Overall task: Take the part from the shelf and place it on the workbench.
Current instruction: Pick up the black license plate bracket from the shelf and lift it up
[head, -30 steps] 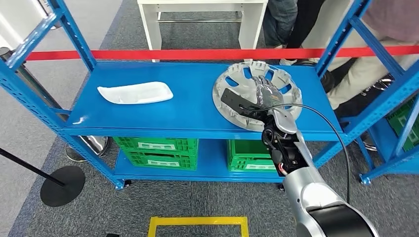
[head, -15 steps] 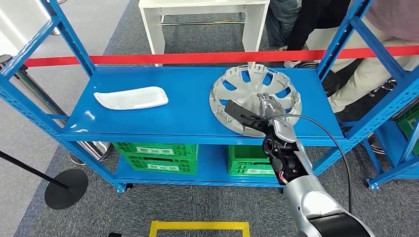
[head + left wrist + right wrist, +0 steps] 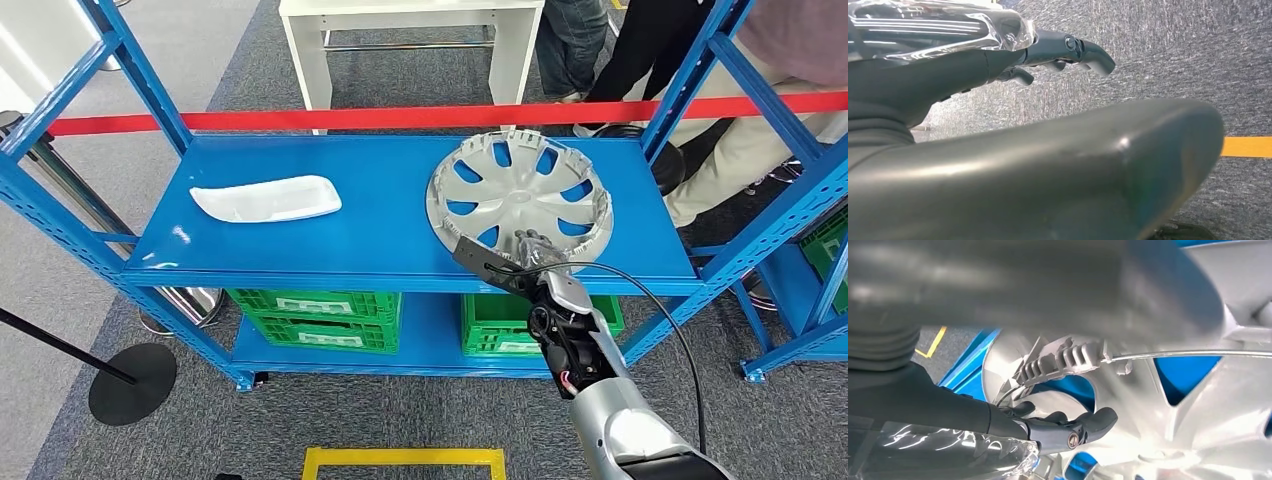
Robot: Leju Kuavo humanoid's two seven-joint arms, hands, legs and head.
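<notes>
While the silver hubcap (image 3: 519, 197) lies flat on the blue shelf (image 3: 380, 215) beside a white tray (image 3: 266, 198), the right hand (image 3: 532, 247) reaches its near rim, fingers (image 3: 1068, 426) over the edge; a firm grasp cannot be confirmed.

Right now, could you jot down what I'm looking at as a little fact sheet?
Place: blue shelf, red tape across behind it
Main part: silver wheel cover, lying on the top shelf board
Right robot hand: at the cover's near rim; grip unclear
Left robot hand: hanging over grey carpet, holding nothing
Also on shelf: white tray
Below: green crates
</notes>
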